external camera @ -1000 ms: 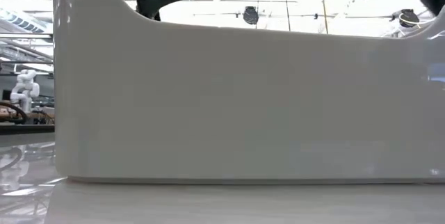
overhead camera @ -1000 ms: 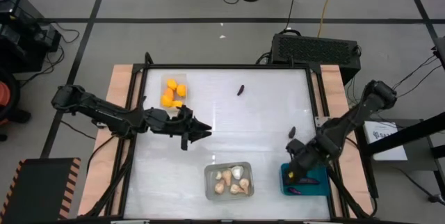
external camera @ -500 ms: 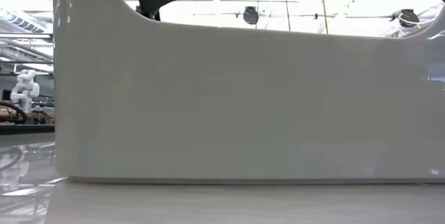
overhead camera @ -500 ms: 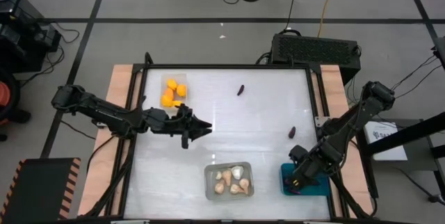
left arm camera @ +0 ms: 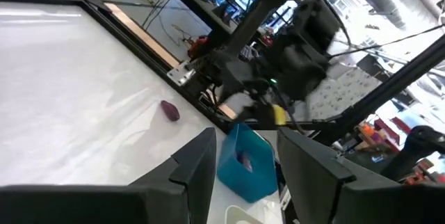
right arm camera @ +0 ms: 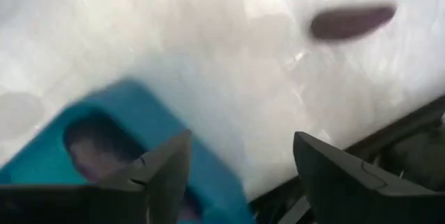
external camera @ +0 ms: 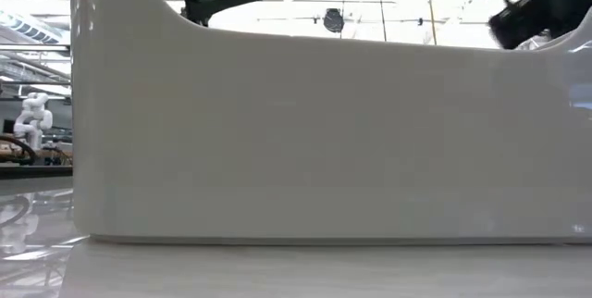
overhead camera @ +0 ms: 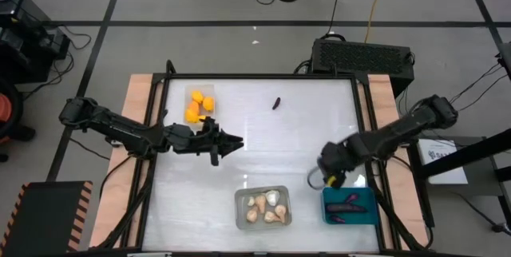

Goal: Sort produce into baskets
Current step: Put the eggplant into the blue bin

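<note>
The teal basket (overhead camera: pixel 349 207) stands at the near right with dark purple eggplants (overhead camera: pixel 350 203) lying in it. My right gripper (overhead camera: pixel 317 179) hovers open just beyond its far edge, holding nothing; the right wrist view shows the teal basket (right arm camera: pixel 132 106) and a loose eggplant (right arm camera: pixel 351 22) lying on the table beyond the fingers. A second eggplant (overhead camera: pixel 276 102) lies at the far middle. A grey basket (overhead camera: pixel 263 207) holds garlic bulbs and a clear basket (overhead camera: pixel 200 104) holds orange pieces. My left gripper (overhead camera: pixel 230 140) waits open at the table's left middle.
A black vented box (overhead camera: pixel 363 53) sits beyond the far edge. Dark frame rails (overhead camera: pixel 164 129) line the table's sides. In the low view a pale basket wall (external camera: pixel 314 141) fills nearly the whole picture. Bare white tabletop lies between the baskets.
My right gripper has left its place over the teal basket and swung toward the table's far side, the arm still reaching across the right edge. The loose eggplant near the right edge is now covered by that arm in the high view.
</note>
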### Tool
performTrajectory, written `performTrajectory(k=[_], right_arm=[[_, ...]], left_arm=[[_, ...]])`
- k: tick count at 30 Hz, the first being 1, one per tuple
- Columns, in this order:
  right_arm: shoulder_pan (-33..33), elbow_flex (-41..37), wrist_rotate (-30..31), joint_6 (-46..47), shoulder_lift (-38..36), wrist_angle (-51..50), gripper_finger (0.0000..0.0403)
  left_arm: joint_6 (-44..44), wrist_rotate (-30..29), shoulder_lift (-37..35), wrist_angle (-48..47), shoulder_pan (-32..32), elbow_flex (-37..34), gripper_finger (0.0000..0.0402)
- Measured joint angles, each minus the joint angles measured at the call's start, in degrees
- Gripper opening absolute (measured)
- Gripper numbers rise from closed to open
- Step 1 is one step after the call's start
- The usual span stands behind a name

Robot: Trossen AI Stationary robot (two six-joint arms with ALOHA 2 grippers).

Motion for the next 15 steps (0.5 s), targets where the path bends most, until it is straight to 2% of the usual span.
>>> performTrajectory(k=[4,7,12,15], right_arm=[[-8.89,-3.79,1.94,-6.18,-1.56,2.98,0.0262],[-13.84,-8.35,2.77,-6.98,-3.41,7.15,0.0271],[-19.08,-16.31,2.73,-6.67,-5.59,16.96,0.0279],[-21.32,-18.75,3.23,-7.01,-5.65,19.26,0.0278]], left_arm=[[-1.91,0.11,0.00,-0.24,-0.55,0.02,0.0160],[-2.35,0.13,0.00,-0.51,-1.50,0.02,0.0160],[-3.97,0.04,0.00,-0.52,-3.31,0.02,0.0160],[-4.99,-1.20,0.00,-0.81,-4.18,0.02,0.0160]])
